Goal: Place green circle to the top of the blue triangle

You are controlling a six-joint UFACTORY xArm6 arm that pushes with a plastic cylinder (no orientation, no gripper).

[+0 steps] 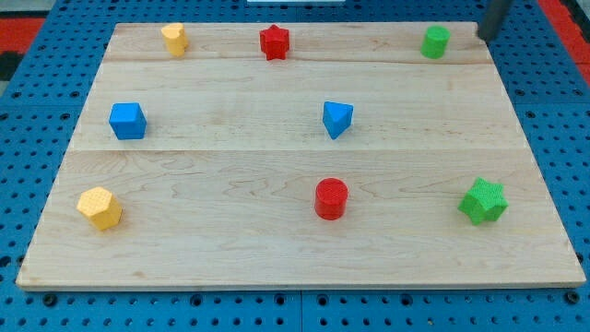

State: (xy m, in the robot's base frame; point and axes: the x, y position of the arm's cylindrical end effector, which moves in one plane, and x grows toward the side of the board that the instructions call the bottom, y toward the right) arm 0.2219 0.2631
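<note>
The green circle (436, 41) stands near the board's top edge at the view's right. The blue triangle (337, 119) lies lower and to the left of it, near the board's middle. My tip (483, 36) is at the view's top right, just right of the green circle and apart from it, at the board's top right corner. The rod runs up out of the frame.
A red star (274, 41) and a yellow block (175, 39) sit along the top edge. A blue cube (127, 121) is at the left, a yellow block (100, 207) at the bottom left, a red circle (331, 198) at bottom middle, a green star (484, 201) at bottom right.
</note>
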